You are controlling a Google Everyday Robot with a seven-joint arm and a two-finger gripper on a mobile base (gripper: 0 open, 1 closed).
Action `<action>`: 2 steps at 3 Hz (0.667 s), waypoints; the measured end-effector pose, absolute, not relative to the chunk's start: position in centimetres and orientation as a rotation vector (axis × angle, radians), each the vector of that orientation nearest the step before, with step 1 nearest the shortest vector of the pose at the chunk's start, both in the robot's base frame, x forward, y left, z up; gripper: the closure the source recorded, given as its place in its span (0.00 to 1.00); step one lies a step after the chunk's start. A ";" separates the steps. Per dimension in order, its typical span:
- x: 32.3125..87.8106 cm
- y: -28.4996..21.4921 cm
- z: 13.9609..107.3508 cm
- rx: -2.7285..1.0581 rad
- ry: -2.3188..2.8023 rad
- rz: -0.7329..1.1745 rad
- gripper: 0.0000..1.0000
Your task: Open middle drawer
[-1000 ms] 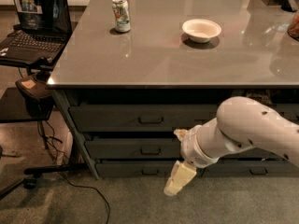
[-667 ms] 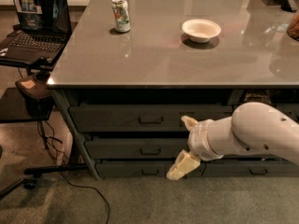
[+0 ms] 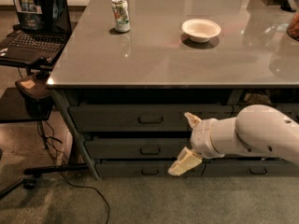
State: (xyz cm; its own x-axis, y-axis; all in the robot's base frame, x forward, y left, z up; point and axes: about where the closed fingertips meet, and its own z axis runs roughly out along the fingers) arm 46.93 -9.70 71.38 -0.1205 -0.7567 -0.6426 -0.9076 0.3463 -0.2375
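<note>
The middle drawer (image 3: pixel 121 148) is a wide, shallow dark grey front under the table, closed, with a small dark loop handle (image 3: pixel 150 150) at its centre. The taller top drawer (image 3: pixel 117 117) sits above it and the thin lowest drawer (image 3: pixel 126 169) below. My gripper (image 3: pixel 185 141) is open, its two cream fingers (image 3: pixel 182 163) spread, one pointing up and one down. It hovers in front of the drawer fronts, just right of the middle drawer's handle and not touching it. My white arm (image 3: pixel 252 134) comes in from the right.
On the grey table top (image 3: pixel 187 55) stand a soda can (image 3: pixel 121 14) and a white bowl (image 3: pixel 201 30). A laptop (image 3: pixel 32 20) sits on a side stand at left, with cables and a chair base on the carpet below.
My arm and gripper have shifted to the right and slightly up along the drawer fronts. The drawers have not moved.
</note>
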 end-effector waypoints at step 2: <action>48.2 -11.8 67.1 -1.367 1.887 0.312 0.00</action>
